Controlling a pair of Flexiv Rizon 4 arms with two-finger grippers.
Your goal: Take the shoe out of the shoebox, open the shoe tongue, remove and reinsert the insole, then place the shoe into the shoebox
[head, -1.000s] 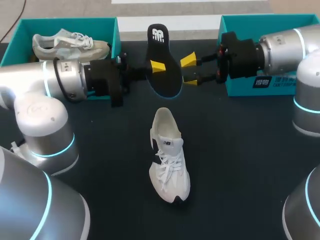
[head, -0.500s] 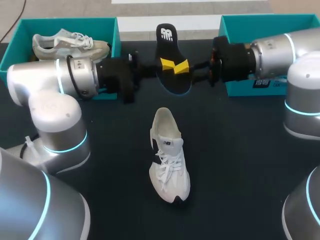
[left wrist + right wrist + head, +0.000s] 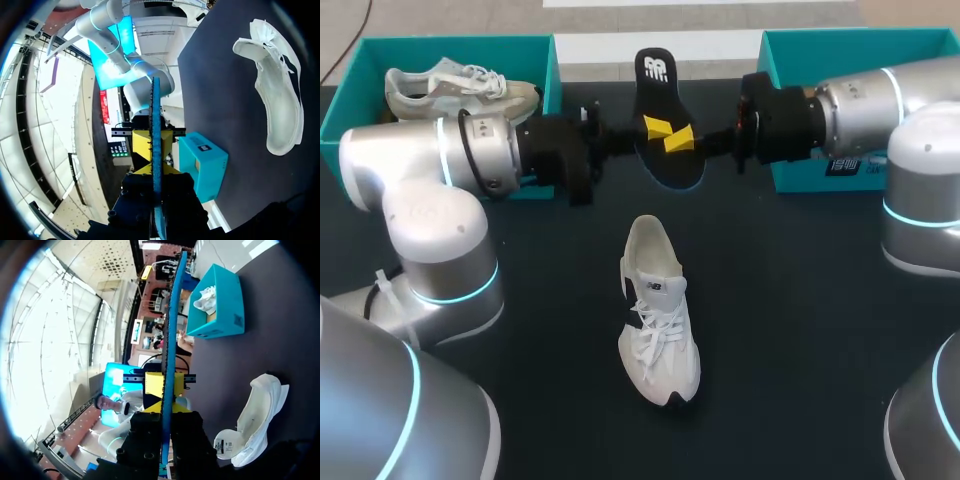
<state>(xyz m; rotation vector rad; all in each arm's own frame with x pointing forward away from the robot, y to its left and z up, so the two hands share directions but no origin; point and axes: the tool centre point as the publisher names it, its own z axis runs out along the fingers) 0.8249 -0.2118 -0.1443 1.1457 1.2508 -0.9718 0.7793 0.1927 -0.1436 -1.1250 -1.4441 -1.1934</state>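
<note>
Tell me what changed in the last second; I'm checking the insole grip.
The right gripper came in and shut on the insole, which the left gripper still holds; the insole shifted slightly right. The white shoe and the boxed grey shoe stayed put.

Our head camera looks down from above and behind onto the dark table, with our left arm at frame left and our right arm at frame right. Our 2 wrist cameras sit very close to the insole, which they see edge-on. All 3 views share the white shoe.
</note>
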